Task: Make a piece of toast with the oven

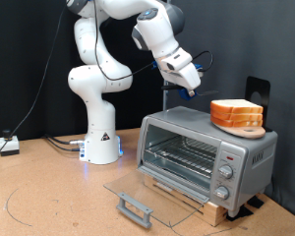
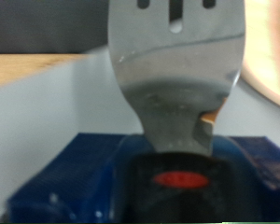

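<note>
1 gripper (image 1: 190, 87) gripping a metal spatula (image 2: 177, 65), above the open oven (image 1: 202, 155), bread stack (image 1: 237, 115) on top

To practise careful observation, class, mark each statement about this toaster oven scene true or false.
1. The oven has its glass door folded down open. True.
2. The stack of bread slices lies on the wire rack. False: it sits on top of the oven, and the rack looks bare.
3. The end effector is in the air above the oven, towards the exterior view's left of the stack. True.
4. The knobs are at the exterior view's left end of the oven front. False: they are at its right end.
</note>
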Tool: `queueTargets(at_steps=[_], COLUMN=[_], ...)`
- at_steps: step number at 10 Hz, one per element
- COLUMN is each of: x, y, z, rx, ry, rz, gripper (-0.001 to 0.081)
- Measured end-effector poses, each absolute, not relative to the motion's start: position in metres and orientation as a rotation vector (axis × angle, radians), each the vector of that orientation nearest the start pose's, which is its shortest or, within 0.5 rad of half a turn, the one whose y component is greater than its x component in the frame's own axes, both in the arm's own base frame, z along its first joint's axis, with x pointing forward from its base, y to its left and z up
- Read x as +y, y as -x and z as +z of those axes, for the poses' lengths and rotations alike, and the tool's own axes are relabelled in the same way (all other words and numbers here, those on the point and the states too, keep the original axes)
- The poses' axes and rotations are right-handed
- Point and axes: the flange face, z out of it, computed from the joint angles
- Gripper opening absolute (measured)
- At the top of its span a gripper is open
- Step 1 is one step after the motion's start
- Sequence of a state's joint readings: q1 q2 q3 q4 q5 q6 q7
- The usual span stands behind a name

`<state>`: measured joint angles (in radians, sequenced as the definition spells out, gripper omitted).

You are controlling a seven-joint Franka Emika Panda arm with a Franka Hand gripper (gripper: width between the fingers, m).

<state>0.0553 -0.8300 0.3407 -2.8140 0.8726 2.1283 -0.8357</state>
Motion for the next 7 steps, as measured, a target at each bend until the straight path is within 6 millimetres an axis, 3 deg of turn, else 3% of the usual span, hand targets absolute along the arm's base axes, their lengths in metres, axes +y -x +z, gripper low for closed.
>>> queueTargets(at_steps=[3,7], x=[0.105,0.046], y=[-0.306,-0.308], z=[0.428,0.435], rx=[-0.718,-0.643], ry=[2.578,2.587], rz=[-0.474,-0.435], gripper=[0.0405,0.0405])
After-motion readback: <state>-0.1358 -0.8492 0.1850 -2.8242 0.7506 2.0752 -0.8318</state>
